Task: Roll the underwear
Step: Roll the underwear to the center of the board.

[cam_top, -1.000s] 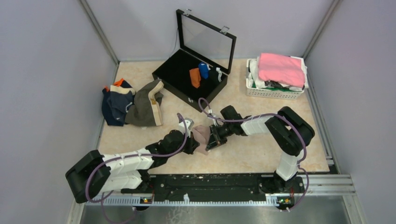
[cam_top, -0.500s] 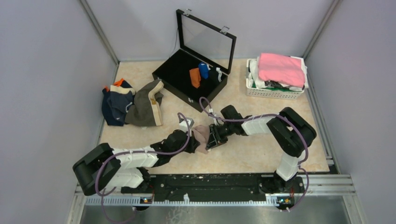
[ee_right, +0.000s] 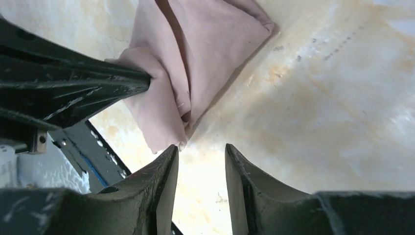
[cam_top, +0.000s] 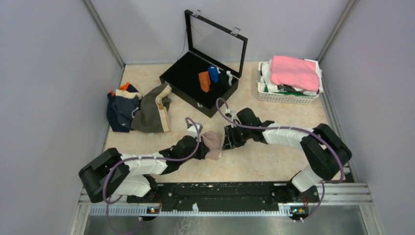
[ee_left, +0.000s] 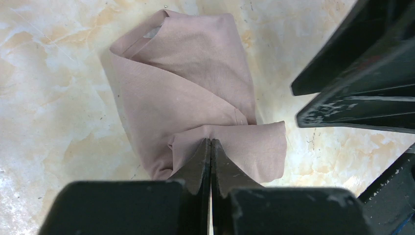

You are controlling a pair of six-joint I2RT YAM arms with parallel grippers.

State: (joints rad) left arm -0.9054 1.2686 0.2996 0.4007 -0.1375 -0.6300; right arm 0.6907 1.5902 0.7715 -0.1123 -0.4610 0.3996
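A pale pink-beige underwear (cam_top: 213,141) lies folded into a loose bundle on the table's middle. My left gripper (cam_top: 202,147) is shut, its tips pinching a fold at the near end of the bundle (ee_left: 195,88); the tips (ee_left: 211,143) press together on the cloth. Just right of the bundle, my right gripper (cam_top: 227,138) stands open and holds nothing. In the right wrist view its jaws (ee_right: 201,149) are apart over bare table, one fingertip just off a corner of the cloth (ee_right: 210,44). More underwear, navy (cam_top: 120,110) and olive-brown (cam_top: 154,110), lies piled at the left.
A black box (cam_top: 182,93) with its glass lid raised stands at the back, with an orange roll (cam_top: 204,81) and a blue roll (cam_top: 213,73) inside. A white basket (cam_top: 288,96) at the back right carries a bright pink cloth (cam_top: 294,71). Walls close three sides.
My right gripper has opened, let go of the pink-beige bundle and drawn back to the right. The left gripper stays shut on the cloth, shifted slightly.
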